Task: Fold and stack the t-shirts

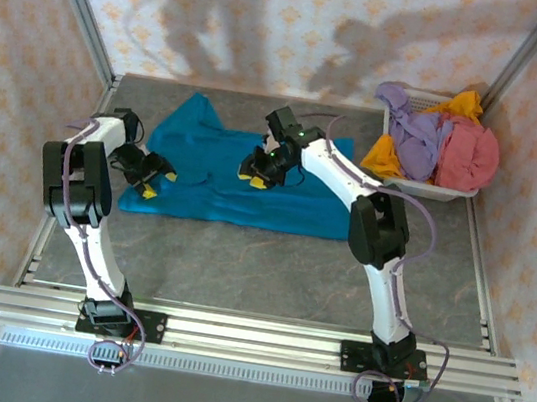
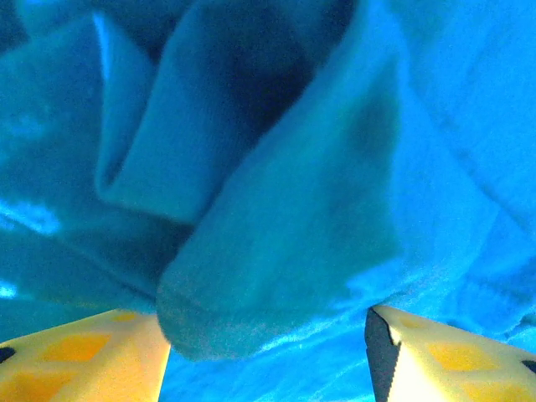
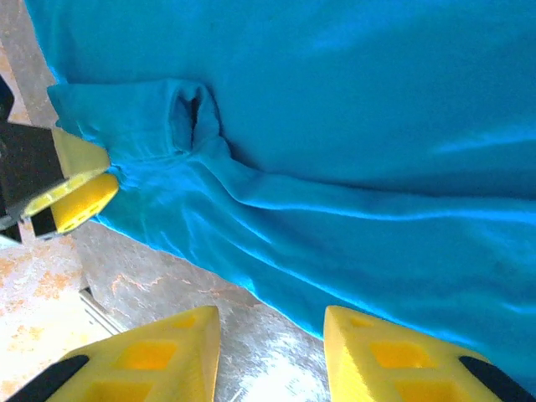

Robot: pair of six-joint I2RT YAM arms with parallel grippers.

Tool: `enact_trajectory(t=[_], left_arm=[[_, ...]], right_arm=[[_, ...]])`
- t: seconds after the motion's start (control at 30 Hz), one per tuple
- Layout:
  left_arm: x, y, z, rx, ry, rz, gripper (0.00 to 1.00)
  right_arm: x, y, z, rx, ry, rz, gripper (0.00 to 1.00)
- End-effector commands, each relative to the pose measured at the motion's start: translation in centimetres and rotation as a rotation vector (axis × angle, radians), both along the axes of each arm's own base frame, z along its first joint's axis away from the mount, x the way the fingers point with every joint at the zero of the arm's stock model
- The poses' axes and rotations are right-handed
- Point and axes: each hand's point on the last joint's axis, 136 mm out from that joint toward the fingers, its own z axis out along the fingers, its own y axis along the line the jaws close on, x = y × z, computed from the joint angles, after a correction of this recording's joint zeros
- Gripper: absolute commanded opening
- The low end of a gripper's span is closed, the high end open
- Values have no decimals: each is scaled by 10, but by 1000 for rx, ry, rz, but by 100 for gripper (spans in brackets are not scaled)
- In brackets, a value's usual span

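Your left claw (image 1: 158,183) and right claw (image 1: 255,178) are both apart, so the teal t-shirt (image 1: 223,197) lies spread mid-frame on the desk (image 1: 268,272), ready for folding.

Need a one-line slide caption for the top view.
Left tool and right tool low over the teal shirt spread on the table; basket of shirts far right.

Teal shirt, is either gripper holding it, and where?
Neither, it seems. Left gripper stands open around a fold of the shirt; right gripper open above its edge.

Soft, matt cloth teal t-shirt (image 1: 229,195) on a smooth, grey-speckled table (image 1: 268,272).
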Motion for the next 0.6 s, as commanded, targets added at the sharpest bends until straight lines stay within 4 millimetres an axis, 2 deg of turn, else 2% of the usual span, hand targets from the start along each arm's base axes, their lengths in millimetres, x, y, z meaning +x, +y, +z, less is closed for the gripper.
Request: enact_trajectory(t=[0.0,0.23,0.4,0.57], left_arm=[[16,5,2,5,-19,16,63],[51,11,6,-4,-68,78,63],[93,12,10,-71,-137,180,63],[110,17,26,-56,-171,196,63]], right_arm=[[-7,-15,11,-26,-33,1,37],[-26,-34,-1,-63,-14,-12,37],[-37,-47,-9,-89,2,-27,37],[-45,-57,-23,-114,14,-48,37]])
